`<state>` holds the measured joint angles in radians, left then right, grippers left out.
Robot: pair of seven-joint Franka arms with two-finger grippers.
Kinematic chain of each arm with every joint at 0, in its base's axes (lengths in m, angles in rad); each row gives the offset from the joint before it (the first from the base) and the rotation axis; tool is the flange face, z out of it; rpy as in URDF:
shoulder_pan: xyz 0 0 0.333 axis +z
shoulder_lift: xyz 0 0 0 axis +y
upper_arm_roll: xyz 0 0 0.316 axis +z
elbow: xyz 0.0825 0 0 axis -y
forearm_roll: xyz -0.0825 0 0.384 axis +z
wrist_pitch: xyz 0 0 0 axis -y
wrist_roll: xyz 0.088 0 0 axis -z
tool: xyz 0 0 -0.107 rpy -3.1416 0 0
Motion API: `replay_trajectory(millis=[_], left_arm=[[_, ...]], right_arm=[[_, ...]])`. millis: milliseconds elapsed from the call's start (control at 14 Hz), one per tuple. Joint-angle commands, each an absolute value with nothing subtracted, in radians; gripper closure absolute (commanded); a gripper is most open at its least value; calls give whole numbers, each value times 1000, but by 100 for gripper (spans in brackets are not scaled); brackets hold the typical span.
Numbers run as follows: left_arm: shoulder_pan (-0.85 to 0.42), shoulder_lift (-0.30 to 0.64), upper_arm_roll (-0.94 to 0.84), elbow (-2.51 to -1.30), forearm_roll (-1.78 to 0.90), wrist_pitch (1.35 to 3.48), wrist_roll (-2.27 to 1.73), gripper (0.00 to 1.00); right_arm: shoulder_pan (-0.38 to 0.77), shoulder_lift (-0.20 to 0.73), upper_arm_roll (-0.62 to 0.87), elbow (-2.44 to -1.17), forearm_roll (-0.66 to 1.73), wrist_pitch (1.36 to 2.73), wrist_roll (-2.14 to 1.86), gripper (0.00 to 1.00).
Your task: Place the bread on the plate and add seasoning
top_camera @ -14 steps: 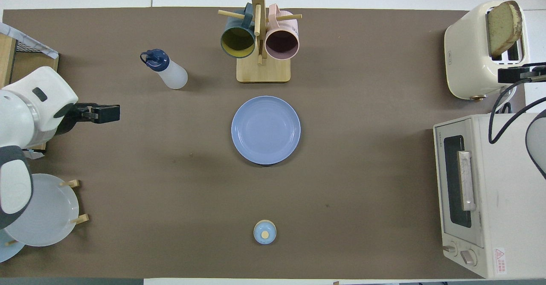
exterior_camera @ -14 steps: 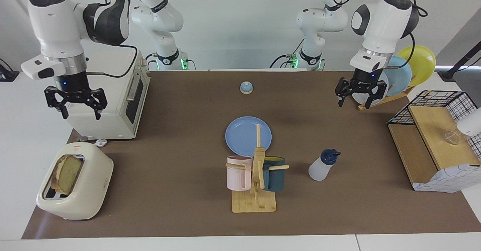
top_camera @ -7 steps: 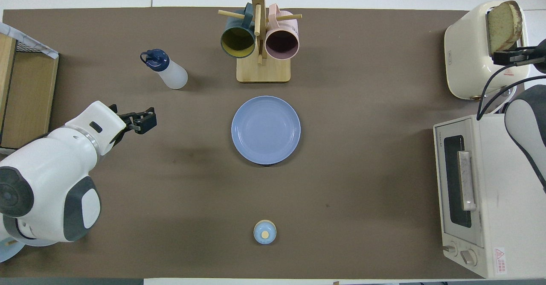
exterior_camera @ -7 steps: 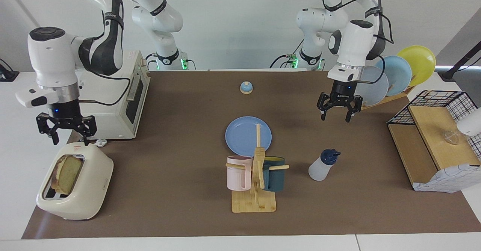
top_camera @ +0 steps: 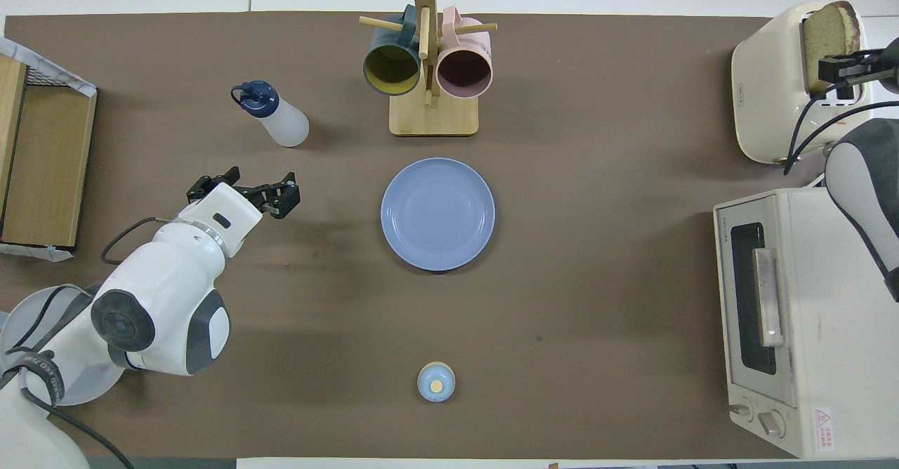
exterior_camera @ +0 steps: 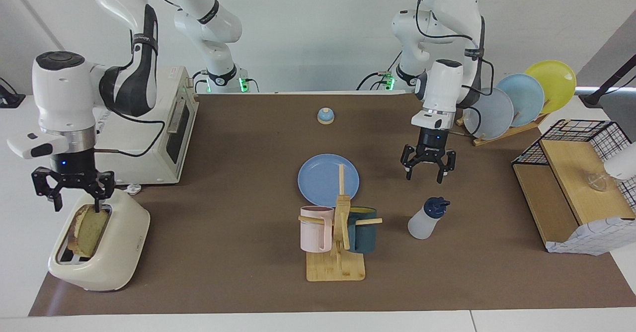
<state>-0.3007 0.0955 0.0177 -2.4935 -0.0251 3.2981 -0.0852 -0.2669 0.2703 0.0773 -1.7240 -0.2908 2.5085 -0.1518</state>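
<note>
Tan bread [exterior_camera: 89,230] with a darker crust stands upright in one slot of the cream toaster [exterior_camera: 107,257], sticking well out of the top, at the right arm's end of the table. My right gripper [exterior_camera: 74,200] hangs right over that slice with its fingers spread, one fingertip down by the top edge of the bread; I can't tell whether it touches, and the fingers have not closed on anything. In the overhead view this gripper [top_camera: 843,69] shows as a dark bar across the slice [top_camera: 825,37].

Nearer to the robots than the toaster stands a white toaster oven [exterior_camera: 159,138]. Out in the middle of the brown mat lies my blue plate [exterior_camera: 325,178], flat and bare. Just beside it, farther from the robots, stands a wooden mug stand [exterior_camera: 338,252] with a pink mug [exterior_camera: 315,227] and a dark teal mug [exterior_camera: 362,230] hung on its pegs.

My seasoning bottle [exterior_camera: 425,218], pale white with a navy cap, stands upright toward the left arm's end, beside the mug stand. My left gripper [exterior_camera: 428,170] hangs over the mat to the side of the plate, nearer to the robots than the bottle, fingers wide apart and holding nothing.

A small blue bell [exterior_camera: 325,116] sits nearer to the robots than the plate.
</note>
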Motion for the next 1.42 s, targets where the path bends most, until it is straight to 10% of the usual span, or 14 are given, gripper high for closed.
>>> replay_trajectory(millis=[0,427,641,1353], left_arm=[[-345,179,34,-2482,-81,3433,-95,0],[-559,314,206,-2405,-202,3496,-91,0],[-713,363,362,-2362,-239,3496,-89,0],[-842,449,465,-2289,-362,3497,-92,0]], right_arm=[[-268,297,86,-1707,-314,2537,-137,21],[-262,316,86,-1666,-325,2543,-121,50],[-262,321,89,-1643,-435,2528,-130,100],[-196,304,107,-1465,-477,2239,-251,100]])
